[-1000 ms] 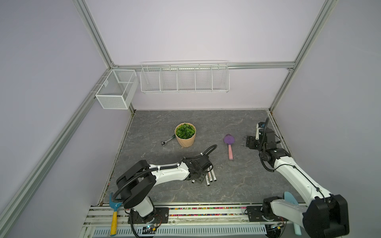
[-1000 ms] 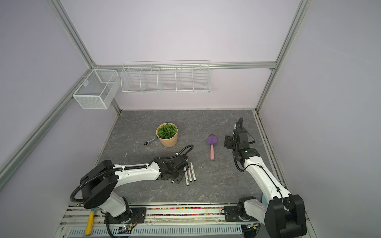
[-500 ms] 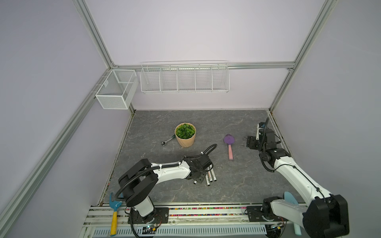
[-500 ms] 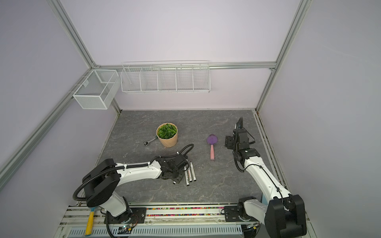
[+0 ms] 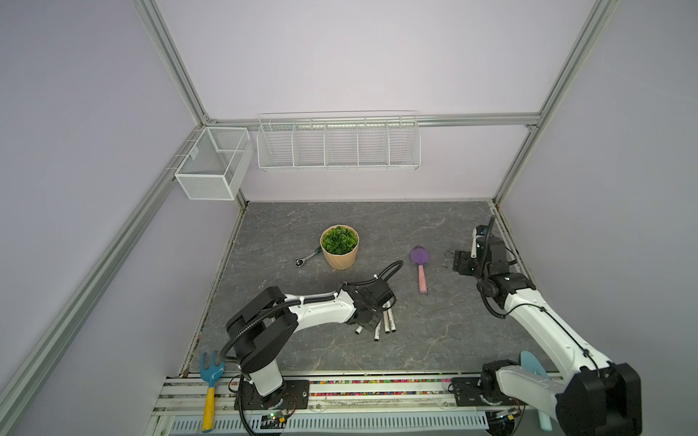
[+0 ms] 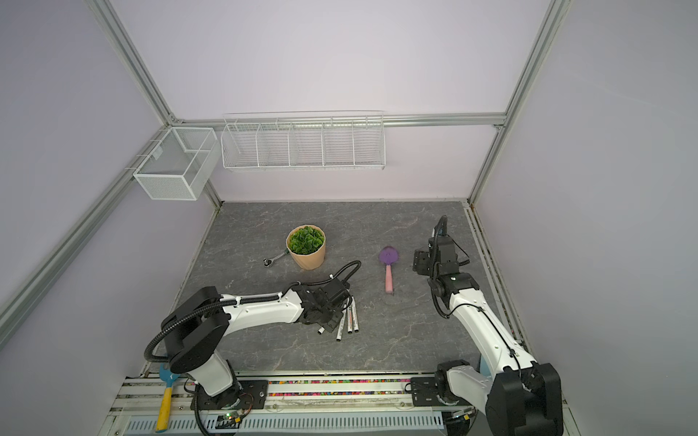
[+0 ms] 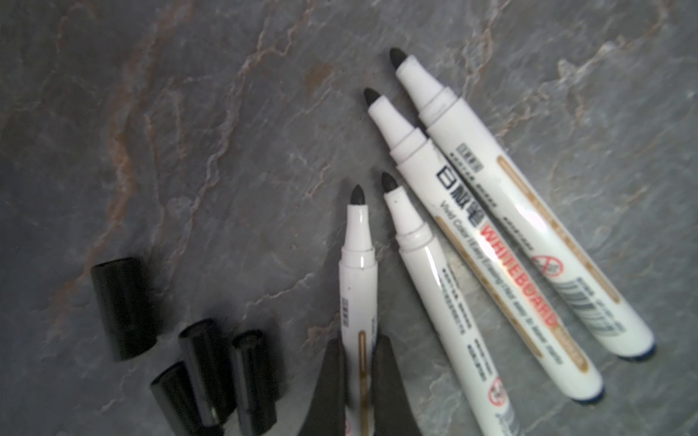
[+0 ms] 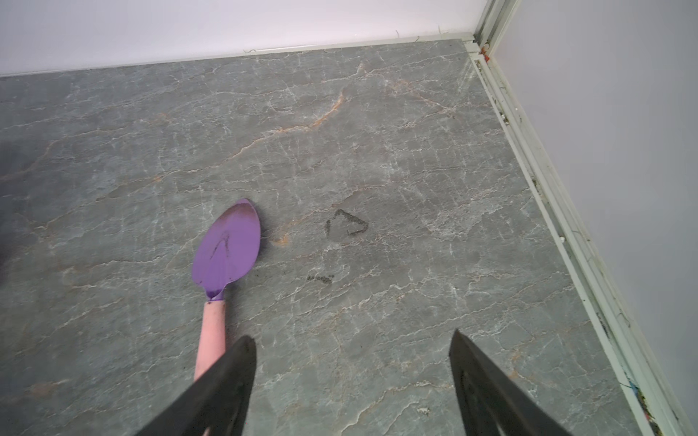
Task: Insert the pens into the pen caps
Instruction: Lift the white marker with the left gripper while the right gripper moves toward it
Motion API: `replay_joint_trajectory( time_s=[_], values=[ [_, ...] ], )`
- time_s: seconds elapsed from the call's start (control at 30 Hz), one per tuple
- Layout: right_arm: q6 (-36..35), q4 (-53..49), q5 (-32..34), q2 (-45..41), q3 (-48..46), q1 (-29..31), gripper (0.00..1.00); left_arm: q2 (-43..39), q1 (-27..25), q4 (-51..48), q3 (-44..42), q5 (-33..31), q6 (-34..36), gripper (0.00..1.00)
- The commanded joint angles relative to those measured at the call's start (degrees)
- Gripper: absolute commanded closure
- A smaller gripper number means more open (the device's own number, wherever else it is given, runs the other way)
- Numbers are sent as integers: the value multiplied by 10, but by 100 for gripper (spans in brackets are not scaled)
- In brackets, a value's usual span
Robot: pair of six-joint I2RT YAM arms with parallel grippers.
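I see white pens (image 7: 487,241), black-tipped, one lettered in red; glossy black pen caps (image 7: 122,305); a grey desk (image 7: 189,132) veined white and rust; a purple scoop (image 8: 226,249) with a pink handle.

Both top views: high at the front, looking steeply down, sharing the whole table (image 5: 415,339). Left wrist: close above the pens (image 7: 472,234). Right wrist: low, facing the back corner.

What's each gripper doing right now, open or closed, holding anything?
The left gripper is closed on a white marker pen.
The right gripper is open, holding nothing.
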Motion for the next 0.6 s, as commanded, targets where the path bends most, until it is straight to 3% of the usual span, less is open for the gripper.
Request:
replay_joint_trajectory(
  time_s=[0.0, 0.1, 0.3, 0.57],
  values=[
    [15, -15, -87, -10, 14, 3, 17, -9, 11, -8, 36, -13, 4, 100],
    [28, -16, -179, -10, 18, 4, 17, -49, 43, 19, 50, 9, -4, 100],
    [80, 31, -337, -5, 15, 70, 18, -123, 78, 146, 20, 35, -15, 100],
    [103, 84, -373, 53, 64, 184, 19, -142, 79, 251, -26, 59, -32, 100]
  ],
)
